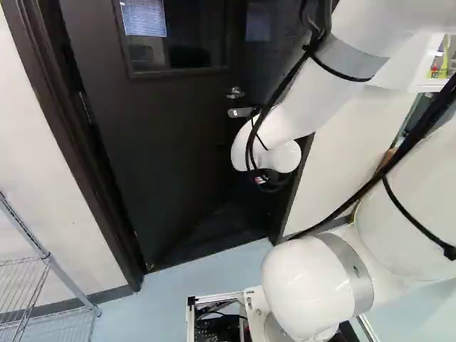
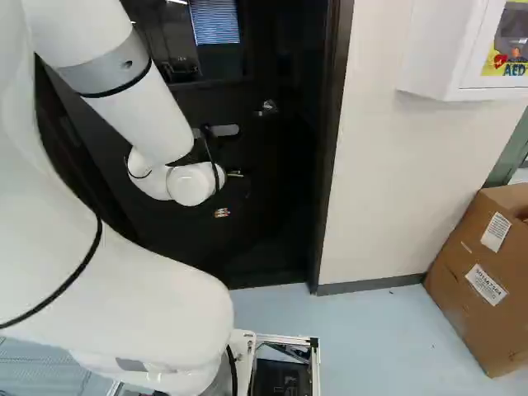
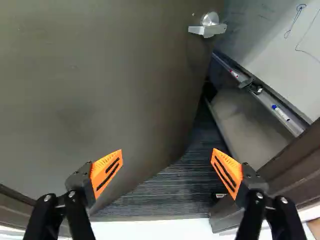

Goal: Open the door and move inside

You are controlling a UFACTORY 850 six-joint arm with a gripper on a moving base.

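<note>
The door (image 3: 100, 100) stands ajar beyond its frame (image 2: 332, 140), the gripper (image 3: 167, 152) spread and empty near that frame, so opening seems partly done; next, push it wider, then drive through.

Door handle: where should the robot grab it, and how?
Probably best by its bar, coming straight at the door, with the pincer closing from above and below. The bar is long and thin and lies sideways, so that should fit.

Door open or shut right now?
Open, partway: wrist view shows the door angled inward, with dark floor and a whiteboard visible past its edge.
</note>
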